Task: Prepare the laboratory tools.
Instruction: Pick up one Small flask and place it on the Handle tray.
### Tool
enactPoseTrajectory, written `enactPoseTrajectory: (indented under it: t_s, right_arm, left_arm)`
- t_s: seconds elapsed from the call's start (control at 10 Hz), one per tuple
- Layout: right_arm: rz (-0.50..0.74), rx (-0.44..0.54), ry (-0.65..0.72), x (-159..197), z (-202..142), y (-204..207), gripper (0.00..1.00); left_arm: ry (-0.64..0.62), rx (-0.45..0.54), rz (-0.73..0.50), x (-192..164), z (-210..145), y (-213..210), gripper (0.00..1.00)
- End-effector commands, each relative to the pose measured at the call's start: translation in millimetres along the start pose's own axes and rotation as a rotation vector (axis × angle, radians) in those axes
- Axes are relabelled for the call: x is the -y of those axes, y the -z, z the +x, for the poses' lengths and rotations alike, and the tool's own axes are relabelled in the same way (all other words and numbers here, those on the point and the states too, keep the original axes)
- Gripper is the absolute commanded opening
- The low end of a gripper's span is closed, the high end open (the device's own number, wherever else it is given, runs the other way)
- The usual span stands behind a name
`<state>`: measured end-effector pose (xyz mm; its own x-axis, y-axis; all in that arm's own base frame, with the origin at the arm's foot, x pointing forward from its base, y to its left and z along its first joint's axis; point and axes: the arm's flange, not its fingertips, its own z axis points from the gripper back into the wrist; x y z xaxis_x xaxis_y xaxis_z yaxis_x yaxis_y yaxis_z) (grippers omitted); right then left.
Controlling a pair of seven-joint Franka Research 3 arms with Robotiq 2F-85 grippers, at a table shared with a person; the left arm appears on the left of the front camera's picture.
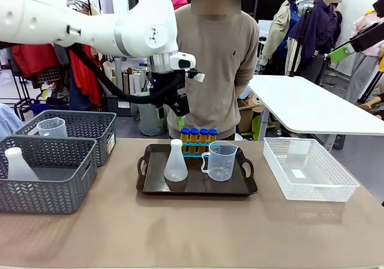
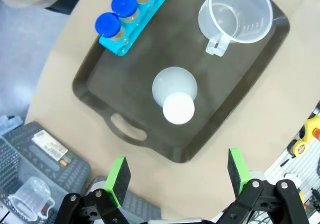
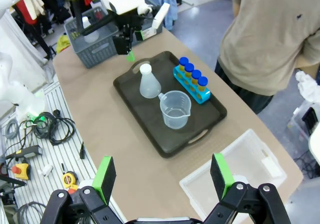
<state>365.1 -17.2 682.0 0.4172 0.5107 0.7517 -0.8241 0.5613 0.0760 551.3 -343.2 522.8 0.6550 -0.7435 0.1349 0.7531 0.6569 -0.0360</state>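
Left gripper: jaws wide apart, empty, above the black tray.
White translucent conical flask: upright on the tray, directly below, neck pointing up.
Right gripper: released, well apart.

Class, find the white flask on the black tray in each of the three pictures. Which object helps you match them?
Front view: flask on the tray's left half, left of the beaker.
Left wrist view: seen from above, mid-picture.
Right wrist view: upper middle.
Shared landmark: the blue rack of capped tubes.
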Motion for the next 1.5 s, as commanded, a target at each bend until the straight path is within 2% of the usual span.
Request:
enactPoseTrajectory:
  t_s: [0.0,0.2,0.3,0.8,0.9,1.0,1.1,1.3,1.4]
  right_arm:
    - [0.015,0.028,-0.013,0.0,1.5,-0.2,1.00]
    - [0.015,0.028,-0.013,0.0,1.5,-0.2,1.00]
    - [0.015,0.028,-0.013,0.0,1.5,-0.2,1.00]
    - [0.015,0.028,-0.013,0.0,1.5,-0.2,1.00]
    - [0.015,0.028,-0.013,0.0,1.5,-0.2,1.00]
    - [0.015,0.028,-0.013,0.0,1.5,-0.2,1.00]
    - [0.015,0.028,-0.013,0.0,1.5,-0.2,1.00]
    - [0.015,0.028,-0.013,0.0,1.5,-0.2,1.00]
    - [0.015,0.028,-0.013,0.0,1.5,-0.2,1.00]
  left_arm:
    - [-0.025,0.040,0.010,4.0,-24.8,-15.7,1.00]
    - [-0.027,0.076,0.029,8.4,-32.1,-30.4,1.00]
    - [-0.010,0.031,0.025,2.3,-12.4,-28.9,1.00]
    - [-0.009,0.030,0.024,3.3,-12.0,-24.8,1.00]
    - [-0.007,0.039,0.027,-1.6,-21.0,-39.5,1.00]
    - [-0.033,0.085,0.017,-17.7,-31.8,-58.2,1.00]
    - [-0.057,0.170,-0.095,-33.7,-50.7,-92.7,1.00]
    - [-0.078,0.287,-0.138,-52.0,-77.9,-146.3,1.00]
    - [-0.075,0.335,-0.132,-50.3,-90.9,-171.7,1.00]
